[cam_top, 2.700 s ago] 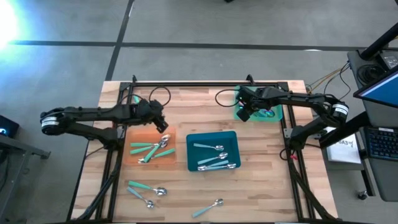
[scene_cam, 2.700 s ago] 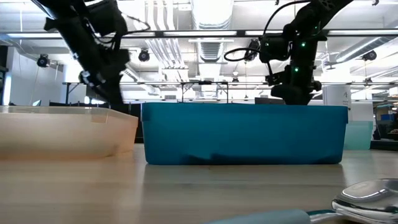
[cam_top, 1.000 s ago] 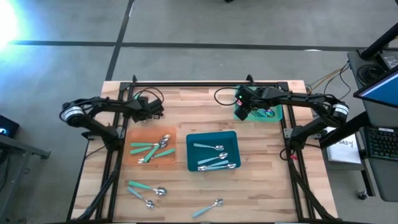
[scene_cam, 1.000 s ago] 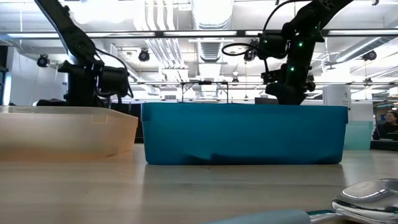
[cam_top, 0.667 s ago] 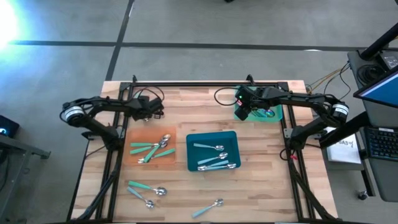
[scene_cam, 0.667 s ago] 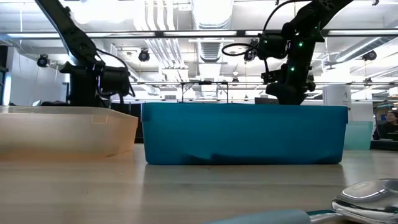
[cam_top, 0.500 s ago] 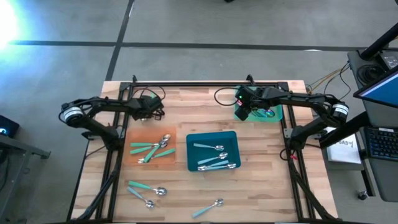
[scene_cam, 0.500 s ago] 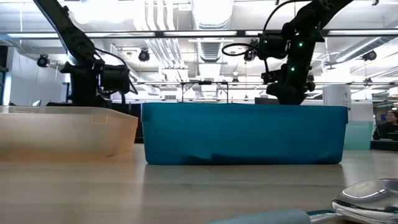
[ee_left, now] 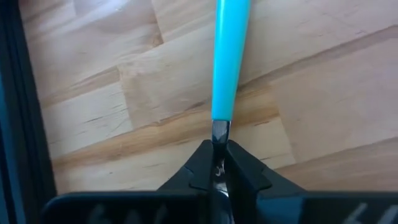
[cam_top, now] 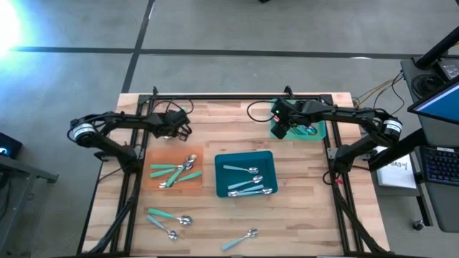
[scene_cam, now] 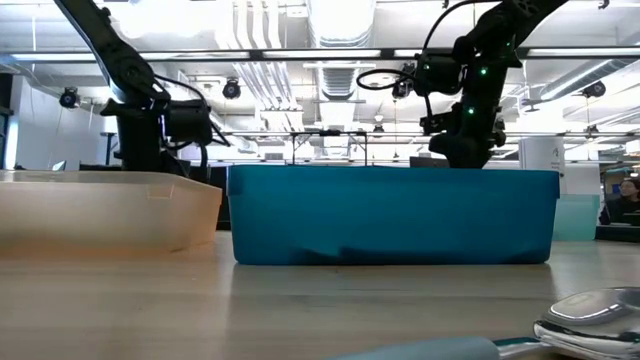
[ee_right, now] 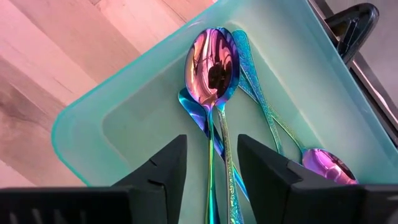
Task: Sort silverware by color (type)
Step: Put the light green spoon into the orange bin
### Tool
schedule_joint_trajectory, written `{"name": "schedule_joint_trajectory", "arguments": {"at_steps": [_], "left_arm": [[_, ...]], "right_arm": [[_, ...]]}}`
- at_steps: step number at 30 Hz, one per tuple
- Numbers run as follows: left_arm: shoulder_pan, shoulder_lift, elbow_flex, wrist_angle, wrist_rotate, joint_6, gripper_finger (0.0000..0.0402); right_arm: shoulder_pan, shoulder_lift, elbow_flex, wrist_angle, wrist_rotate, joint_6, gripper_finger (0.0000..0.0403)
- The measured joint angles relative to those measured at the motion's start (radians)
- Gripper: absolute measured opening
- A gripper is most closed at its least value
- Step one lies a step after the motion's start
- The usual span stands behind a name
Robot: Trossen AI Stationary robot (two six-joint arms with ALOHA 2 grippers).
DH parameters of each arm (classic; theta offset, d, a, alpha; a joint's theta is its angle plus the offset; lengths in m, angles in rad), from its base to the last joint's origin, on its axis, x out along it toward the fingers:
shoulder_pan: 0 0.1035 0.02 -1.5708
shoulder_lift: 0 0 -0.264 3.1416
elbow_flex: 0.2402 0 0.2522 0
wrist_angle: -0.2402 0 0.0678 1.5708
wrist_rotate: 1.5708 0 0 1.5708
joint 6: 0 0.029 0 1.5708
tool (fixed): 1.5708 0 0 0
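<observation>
The left pincer (cam_top: 184, 131) is at the upper left of the wooden surface (cam_top: 215, 222) in the high view, just above the orange tray (cam_top: 152, 183). Its fingers are pressed together on the thin metal neck of a teal-handled utensil (ee_left: 229, 59), which points away from the wrist camera over the bare planks. Which kind of utensil it is cannot be told, because the head is hidden between the fingers.

The right pincer (cam_top: 280, 132) is at the upper middle-right of the high view, at the left edge of the light green tray (cam_top: 320, 133). In the right wrist view its two fingers (ee_right: 163, 168) stand apart with a clear gap and hold nothing. Below them, inside this tray, lie the iridescent purple-blue spoons (ee_right: 214, 68), touching and partly crossing each other.

The orange tray holds several teal-handled pieces (cam_top: 174, 173) with silver heads. The blue tray (cam_top: 246, 156), in the middle of the high view, holds more teal-handled pieces (cam_top: 247, 183). Three teal-handled pieces lie loose on the surface: two (cam_top: 170, 221) at the lower left, near each other, and a single one (cam_top: 240, 239) at the lower middle.

In the low view the blue tray fills the centre, the orange tray is at its left, and a silver spoon head (scene_cam: 592, 312) shows at the lower right corner.
</observation>
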Motion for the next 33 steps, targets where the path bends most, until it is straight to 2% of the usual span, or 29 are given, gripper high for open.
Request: {"name": "schedule_joint_trajectory", "arguments": {"at_steps": [4, 12, 19, 25, 28, 33], "left_arm": [[-0.003, -0.046, 0.013, -0.006, 0.035, 0.045, 0.001], [-0.013, -0.207, 0.036, 0.079, 0.272, 0.155, 0.0004], [-0.062, -0.341, 0.063, 0.087, 0.41, 0.216, 0.0003], [-0.181, -0.445, 0.076, 0.085, 0.66, 0.238, 0.0003], [-0.265, -0.482, 0.076, -0.001, 0.719, 0.196, 0.0002], [-0.411, -0.544, 0.095, -0.251, 0.716, 0.172, 0.0002]], "right_arm": [[0.0, 0.0, 0.0, 0.0, 0.0, 0.0, 0.0134], [0.0, 0.0, 0.0, 0.005, 0.0, 0.0, 0.0132], [0.0, 0.0, 0.0, 0.008, 0.0, 0.007, 0.0128], [0.0, 0.0, 0.0, 0.014, 0.0, 0.016, 0.013], [0.0, 0.0, 0.0, 0.031, 0.0, 0.018, 0.0128], [0.0, 0.0, 0.0, 0.035, 0.0, 0.019, 0.0125]]}}
